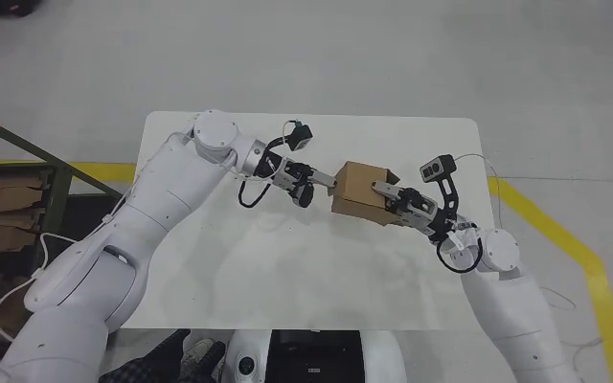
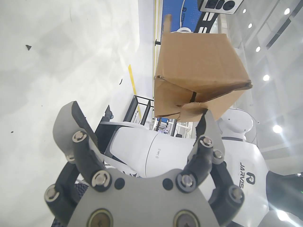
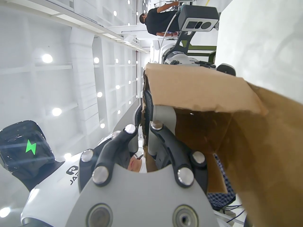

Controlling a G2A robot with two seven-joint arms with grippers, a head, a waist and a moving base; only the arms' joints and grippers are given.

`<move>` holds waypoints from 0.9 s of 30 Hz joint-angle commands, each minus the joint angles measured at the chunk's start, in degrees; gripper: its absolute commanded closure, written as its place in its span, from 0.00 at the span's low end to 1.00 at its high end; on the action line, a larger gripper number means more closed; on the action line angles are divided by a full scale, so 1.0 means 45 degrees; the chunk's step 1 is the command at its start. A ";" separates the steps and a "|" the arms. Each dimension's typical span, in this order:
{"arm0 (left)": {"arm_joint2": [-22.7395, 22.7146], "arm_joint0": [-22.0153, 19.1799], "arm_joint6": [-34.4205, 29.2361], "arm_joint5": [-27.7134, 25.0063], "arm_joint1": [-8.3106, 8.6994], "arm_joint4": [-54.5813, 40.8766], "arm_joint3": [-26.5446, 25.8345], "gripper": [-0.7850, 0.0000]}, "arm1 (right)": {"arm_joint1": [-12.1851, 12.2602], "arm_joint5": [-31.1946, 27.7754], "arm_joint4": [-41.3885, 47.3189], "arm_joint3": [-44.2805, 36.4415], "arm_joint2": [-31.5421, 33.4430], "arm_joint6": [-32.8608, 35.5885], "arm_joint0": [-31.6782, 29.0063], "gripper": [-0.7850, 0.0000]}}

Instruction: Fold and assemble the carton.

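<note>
Your left gripper (image 2: 140,114) had its two fingers spread wide apart, with nothing between them. One fingertip (image 2: 208,124) sat right at a bent, torn flap (image 2: 191,112) on the brown carton (image 2: 201,57); you could not tell if it pushed on the flap. Your right gripper (image 3: 145,109) was pressed together on one wall of the carton, with one finger inside the box and one outside. Seen from the top view, the carton was just right of the middle of the frame. The left gripper was just beside the carton's left side, and the right gripper was at its right side, so the carton sat between your two arms. The carton's open side faced the right gripper. The white table (image 1: 287,278) lay under it all. The carton did not touch the table.
</note>
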 commanded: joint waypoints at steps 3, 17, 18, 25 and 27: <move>-0.0137 0.0085 -0.0039 0.0038 0.0023 0.0086 -0.0012 0.00 | -0.0017 -0.0019 0.0099 0.0087 0.0003 0.0057 0.0024 1.00; -0.0163 0.0179 -0.0218 0.0209 -0.0128 0.0322 -0.0007 0.00 | -0.0070 -0.0092 0.0309 -0.0034 -0.0019 0.0257 -0.0037 1.00; -0.0173 0.0176 -0.0230 0.0214 -0.0141 0.0313 0.0013 0.00 | -0.0074 -0.0085 0.0296 -0.0048 -0.0031 0.0275 -0.0039 1.00; -0.0198 0.0115 -0.0291 0.0252 -0.0240 0.0362 0.0008 0.00 | -0.0116 -0.0010 0.0199 -0.0070 -0.0228 0.0344 -0.0003 1.00; -0.0185 0.0102 -0.0308 0.0249 -0.0274 0.0393 -0.0012 0.00 | -0.0129 0.0001 0.0171 -0.0055 -0.0283 0.0351 0.0022 1.00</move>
